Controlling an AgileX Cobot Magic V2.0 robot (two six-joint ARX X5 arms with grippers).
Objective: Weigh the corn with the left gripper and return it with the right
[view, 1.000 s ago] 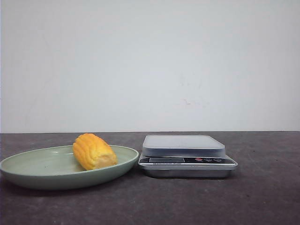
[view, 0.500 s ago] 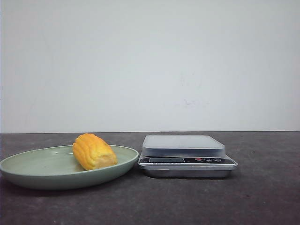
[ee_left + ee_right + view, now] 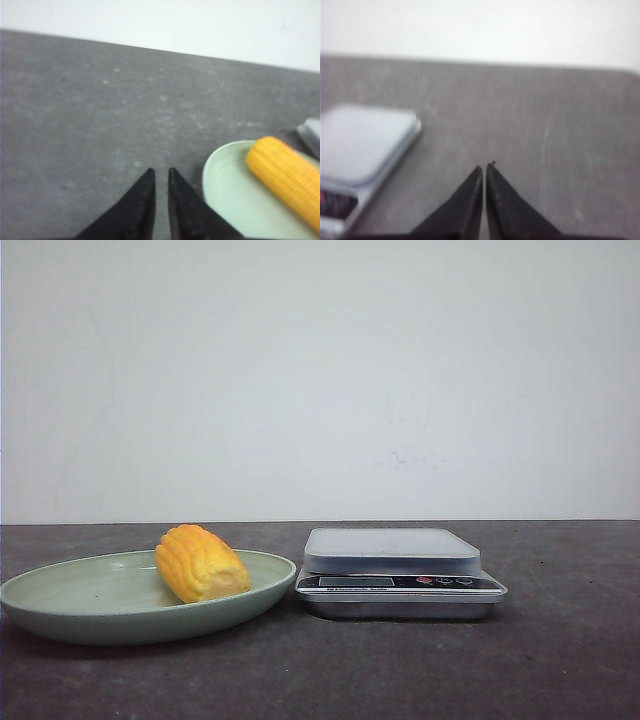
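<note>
The yellow-orange corn point(image 3: 200, 562) lies on its side on the right half of a pale green plate point(image 3: 60, 600) at the left of the table. It also shows in the left wrist view point(image 3: 287, 175) on the plate point(image 3: 225, 185). A silver kitchen scale point(image 3: 395, 570) with an empty grey platform stands just right of the plate; the right wrist view shows it too point(image 3: 360, 145). My left gripper point(image 3: 160, 172) is shut and empty over bare table beside the plate's rim. My right gripper point(image 3: 485, 168) is shut and empty over bare table beside the scale. Neither arm shows in the front view.
The table is a dark grey mottled surface point(image 3: 560, 660) with a plain white wall behind it. The scale's display and buttons point(image 3: 440, 581) face the front edge.
</note>
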